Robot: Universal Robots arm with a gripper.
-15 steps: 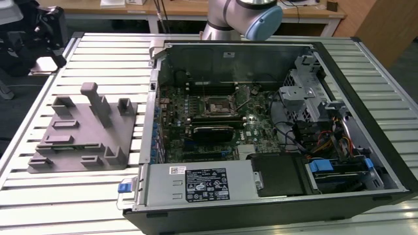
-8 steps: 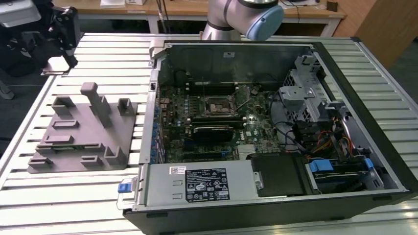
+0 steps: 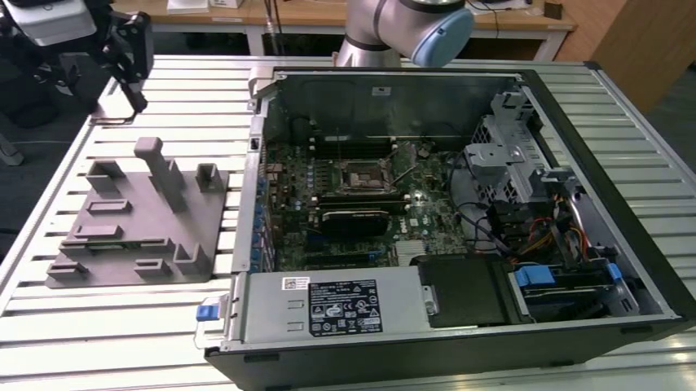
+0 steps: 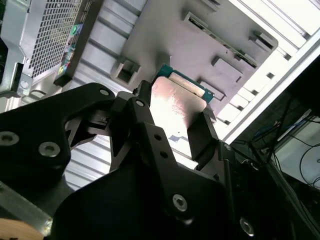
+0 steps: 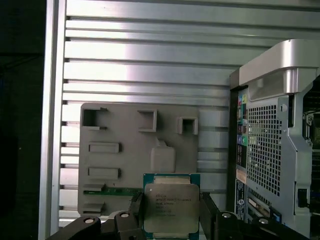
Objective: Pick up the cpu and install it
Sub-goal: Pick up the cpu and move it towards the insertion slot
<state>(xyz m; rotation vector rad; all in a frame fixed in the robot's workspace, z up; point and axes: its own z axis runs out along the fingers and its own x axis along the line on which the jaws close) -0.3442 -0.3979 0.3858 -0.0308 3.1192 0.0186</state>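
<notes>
Cpu (image 5: 171, 209) between fingers (image 5: 208, 216) of claw (image 5: 171, 202), above grey fixture (image 5: 115, 150)

My worktop (image 3: 109, 326) is pale slatted metal, catching bright light. Behind it stands a wooden desk (image 3: 305, 12); a brown wooden panel (image 3: 641, 41) flanks it.

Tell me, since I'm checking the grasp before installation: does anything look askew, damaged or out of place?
Nothing stands out. In the first wrist view the tool grips the cpu by two opposite edges, and the chip sits square, with no visible damage, in front of the grey fixture block.
</notes>
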